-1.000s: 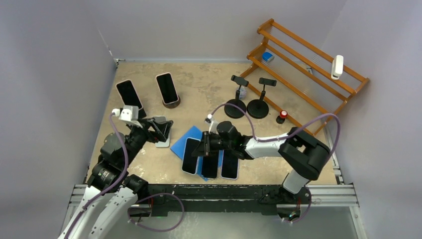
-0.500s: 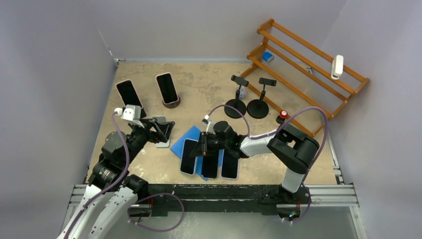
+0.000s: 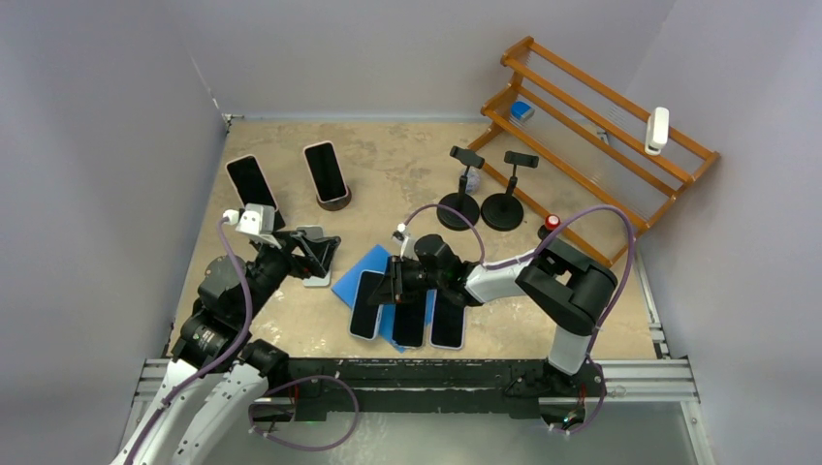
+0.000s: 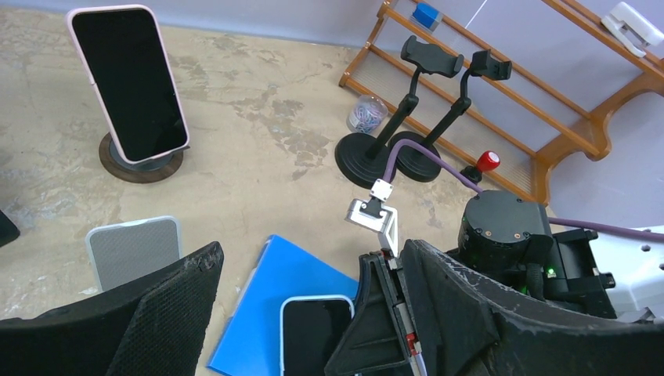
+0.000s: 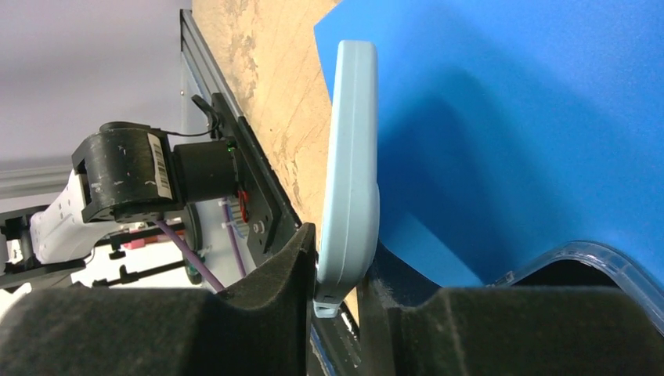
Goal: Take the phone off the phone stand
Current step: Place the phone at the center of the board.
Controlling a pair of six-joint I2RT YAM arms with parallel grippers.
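My right gripper point(image 3: 391, 284) is shut on the top end of a light blue phone point(image 3: 366, 303), which is held screen up over the left part of a blue folder point(image 3: 351, 274). In the right wrist view the phone point(image 5: 349, 164) stands edge-on between my fingers point(image 5: 266, 290). My left gripper point(image 3: 315, 252) is open and empty above an empty grey-white stand point(image 3: 317, 276). In the left wrist view that stand point(image 4: 133, 249) sits left of the folder point(image 4: 258, 313). Two phones remain on stands at the back left: one near the wall point(image 3: 251, 183) and a pink-cased one point(image 3: 326, 171) on a round base point(image 4: 141, 164).
Two more phones point(image 3: 409, 323) point(image 3: 448, 318) lie on the folder beside the blue one. Two black clamp stands point(image 3: 458, 208) point(image 3: 502, 208) and a red button point(image 3: 551, 224) stand mid-right. A wooden rack point(image 3: 601, 126) runs along the right back. Walls close the left and back.
My right gripper has shifted a little to the left with the light blue phone's end in it. My left gripper has barely moved.
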